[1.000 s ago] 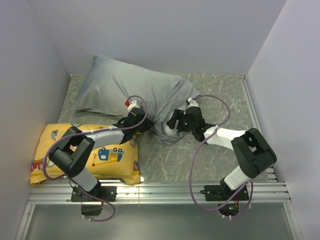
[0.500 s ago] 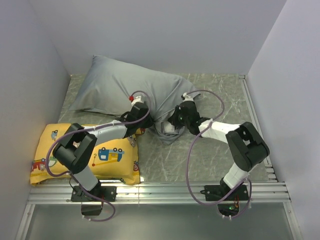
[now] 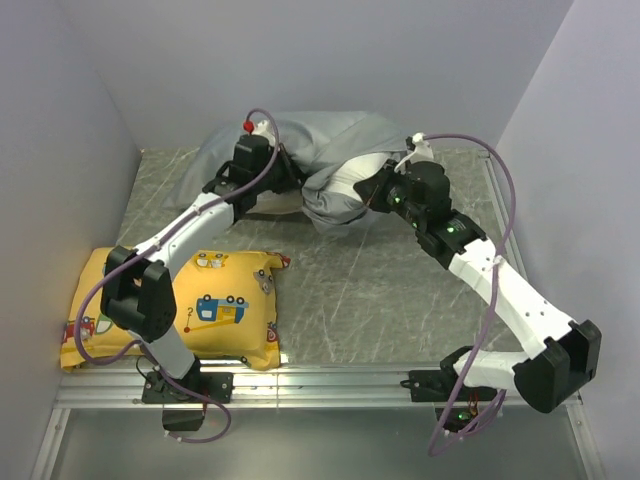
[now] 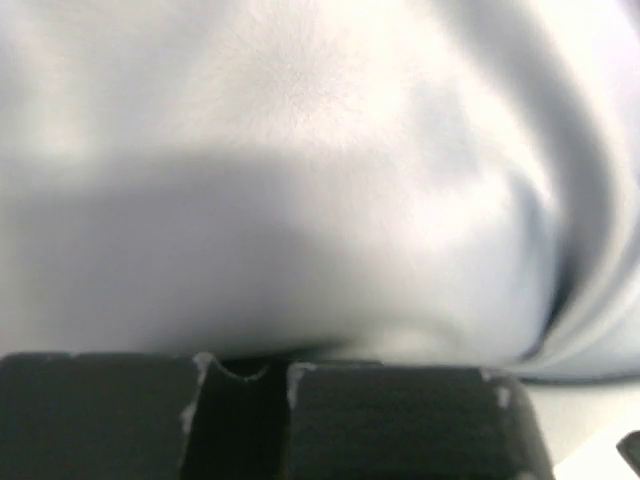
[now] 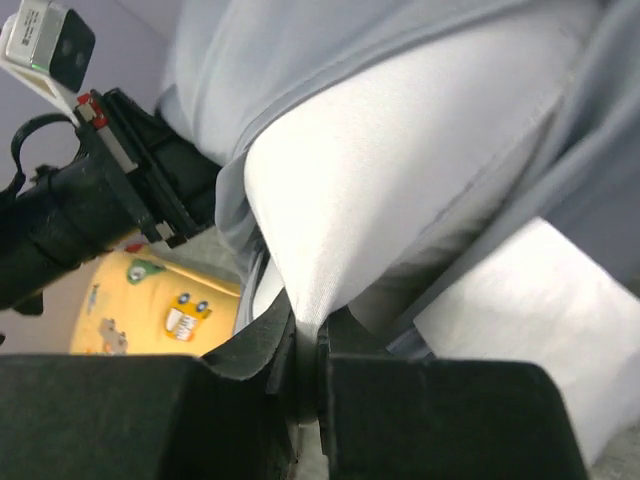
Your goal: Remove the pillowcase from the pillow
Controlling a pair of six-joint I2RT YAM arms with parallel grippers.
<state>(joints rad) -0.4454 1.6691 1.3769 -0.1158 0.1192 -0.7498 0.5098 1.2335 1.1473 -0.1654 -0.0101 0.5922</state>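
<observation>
At the far edge of the tabletop (image 3: 380,290), a grey pillowcase (image 3: 330,135) sits bunched and lifted. Most of the white pillow (image 3: 345,185) appears to be inside it, with one white end bulging from its open mouth. The right end effector (image 5: 307,335) is clenched on a pinch of that white pillow fabric. The left end effector (image 3: 268,170) is closed tight, apparently on a fold of the grey cover. The step in hand looks like pulling the two apart. Next, the left arm likely needs to open its grip and take a new one nearer the right, which keeps hold. A yellow cushion (image 3: 225,300) lies at the near left corner.
</observation>
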